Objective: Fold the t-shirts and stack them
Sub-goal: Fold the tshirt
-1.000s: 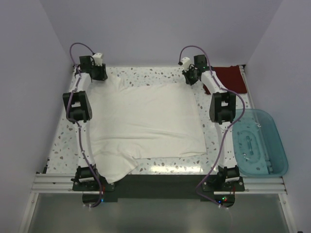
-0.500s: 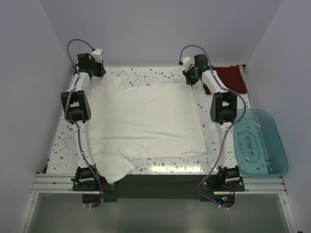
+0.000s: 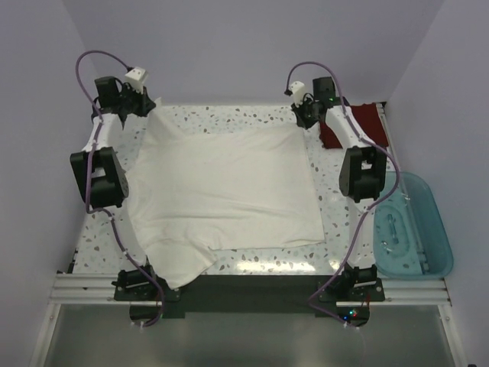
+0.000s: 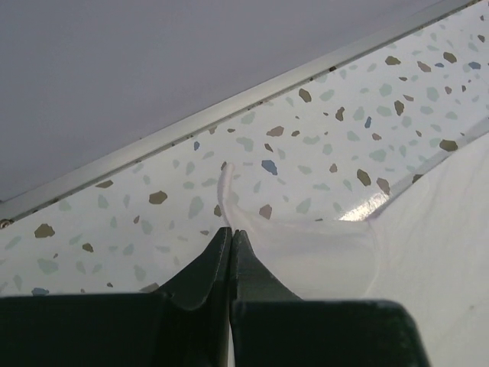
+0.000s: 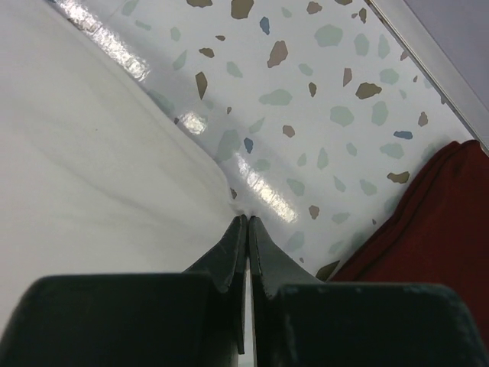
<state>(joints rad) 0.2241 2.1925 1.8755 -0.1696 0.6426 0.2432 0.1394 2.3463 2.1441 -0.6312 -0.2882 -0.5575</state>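
White t-shirt [image 3: 225, 191], wide and smooth

Left arm [image 3: 95, 177] and right arm [image 3: 364, 174]: white links, black joint housings. A purple cable [image 3: 85, 61] loops along each, base to wrist. White camera block [image 3: 137, 76] at each wrist. Fingers [image 4: 206, 267] black, tapering. Bases [image 3: 134, 279] black, small lights on the right one.

You are at a robotics lab cell: plain lilac walls [image 3: 244, 46] box in a speckled bench [image 3: 229, 116], with left arm [image 3: 95, 176] and right arm [image 3: 365, 172] bolted to an aluminium rail [image 3: 84, 289].
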